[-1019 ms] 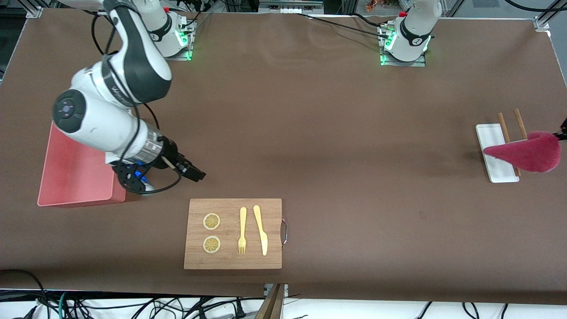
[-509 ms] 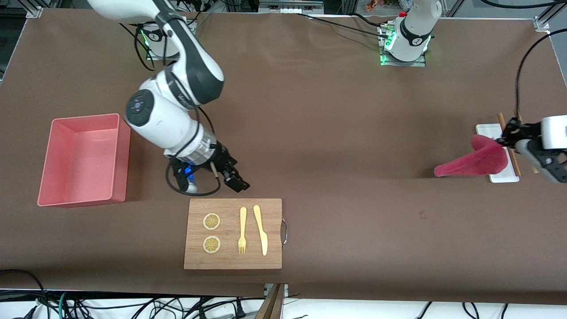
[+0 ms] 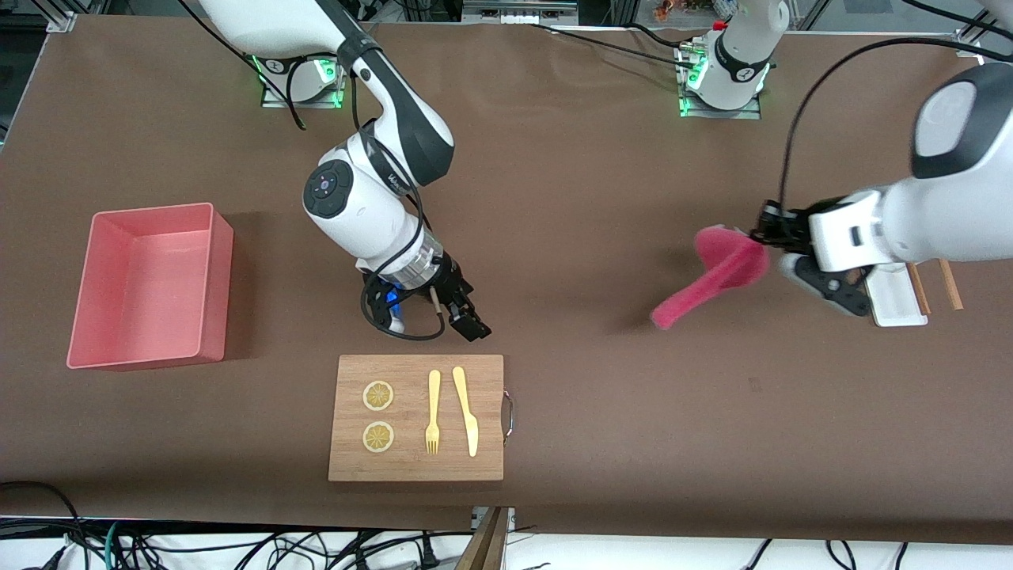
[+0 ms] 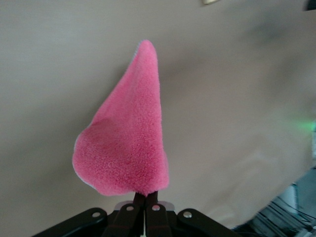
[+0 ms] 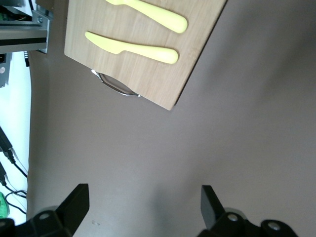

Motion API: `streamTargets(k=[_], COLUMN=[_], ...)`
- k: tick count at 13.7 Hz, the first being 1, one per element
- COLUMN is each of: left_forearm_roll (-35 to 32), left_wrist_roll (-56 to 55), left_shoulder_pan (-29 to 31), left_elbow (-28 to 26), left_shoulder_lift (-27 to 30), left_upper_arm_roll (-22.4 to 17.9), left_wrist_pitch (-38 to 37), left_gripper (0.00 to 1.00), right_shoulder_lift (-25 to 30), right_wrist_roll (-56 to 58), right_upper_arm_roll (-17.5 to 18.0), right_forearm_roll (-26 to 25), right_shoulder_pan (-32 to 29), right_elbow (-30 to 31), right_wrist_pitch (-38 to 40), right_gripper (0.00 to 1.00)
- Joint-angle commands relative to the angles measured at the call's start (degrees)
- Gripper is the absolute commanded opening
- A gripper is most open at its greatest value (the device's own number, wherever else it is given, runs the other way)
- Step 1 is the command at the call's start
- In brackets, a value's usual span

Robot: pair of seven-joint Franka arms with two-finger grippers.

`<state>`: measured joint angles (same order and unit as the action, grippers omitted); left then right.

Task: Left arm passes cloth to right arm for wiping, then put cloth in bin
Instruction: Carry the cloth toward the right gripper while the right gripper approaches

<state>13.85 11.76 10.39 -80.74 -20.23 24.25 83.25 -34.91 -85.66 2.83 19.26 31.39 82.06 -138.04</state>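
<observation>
The raspberry-pink cloth (image 3: 716,273) hangs from my left gripper (image 3: 761,235), which is shut on its upper edge and holds it in the air over bare table toward the left arm's end. In the left wrist view the cloth (image 4: 126,143) droops from the closed fingertips (image 4: 139,199). My right gripper (image 3: 468,323) is open and empty, high over the table just above the cutting board's upper edge. Its two fingers (image 5: 75,202) stand wide apart in the right wrist view. The salmon-pink bin (image 3: 218,261) stands empty at the right arm's end.
A wooden cutting board (image 3: 491,419) with two lemon slices, a yellow fork (image 3: 433,412) and a yellow knife (image 3: 465,410) lies near the front camera. A white tray (image 3: 898,305) with two wooden chopsticks (image 3: 946,283) lies at the left arm's end, partly hidden by the left arm.
The left arm has carried the cloth from over the white tray toward the table's middle. The right arm has swung away from the bin to the cutting board's upper edge.
</observation>
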Motion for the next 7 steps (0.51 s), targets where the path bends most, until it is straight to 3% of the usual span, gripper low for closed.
streamTargets(k=[1, 4, 7], left_forearm_roll=[2.49, 2.49, 2.58], left_wrist_roll=[-3.13, -13.04, -22.37], left_shoulder_pan=[-6.77, -14.85, -19.88], left_elbow=[-0.03, 1.19, 4.17], left_shoulder_lift=[-1.21, -4.71, -8.06], left_upper_arm_roll=[-0.35, -0.26, -0.26], left_wrist_pitch=[3.83, 13.49, 18.25], left_gripper=[0.00, 0.00, 0.00], right_shoulder_lift=[-0.24, -0.60, -1.21], right_wrist_roll=[-2.23, -4.60, -4.26], right_upper_arm_roll=[-0.46, -0.46, -0.46], right_forearm_roll=[1.04, 1.04, 1.04], right_shoulder_pan=[0.95, 2.88, 4.29], right_elbow=[-0.93, -0.93, -0.93], right_wrist_pitch=[-0.21, -0.29, -0.21], right_gripper=[1.00, 1.00, 1.00])
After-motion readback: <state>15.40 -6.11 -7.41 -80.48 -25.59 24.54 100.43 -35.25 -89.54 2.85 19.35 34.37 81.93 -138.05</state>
